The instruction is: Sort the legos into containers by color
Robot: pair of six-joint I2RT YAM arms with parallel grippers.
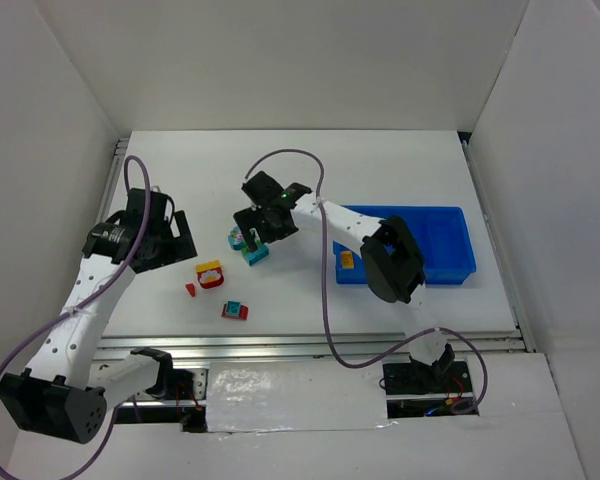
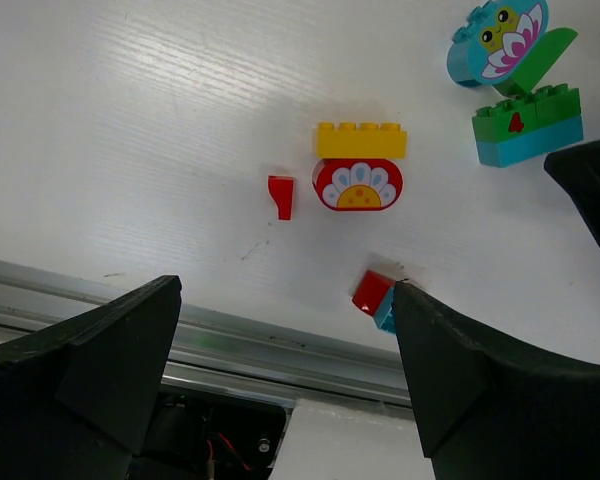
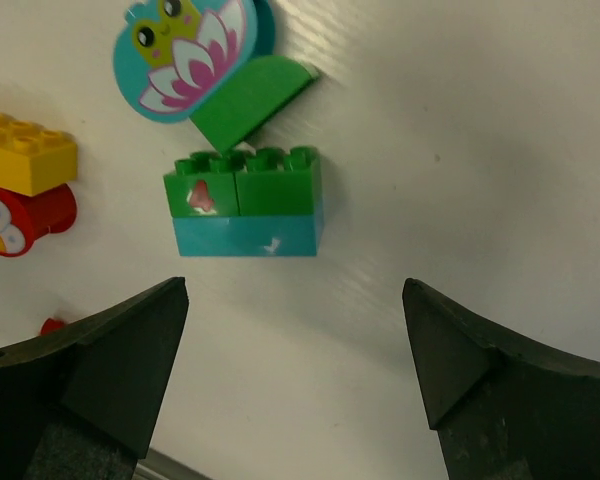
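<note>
Left tool hangs over the desk, jaws wide apart, nothing in them. Under it lie a small red piece, a yellow-and-red brick and a red-and-teal brick near the desk's front edge. Moving right: the teal frog piece, a green slope and the green-and-teal brick. The right tool is spread open just over that brick, empty. Far right, the blue tray, partly hidden by the arm, shows one yellow piece at its left end. Early going, I'd judge: most of the sorting remains.
</note>
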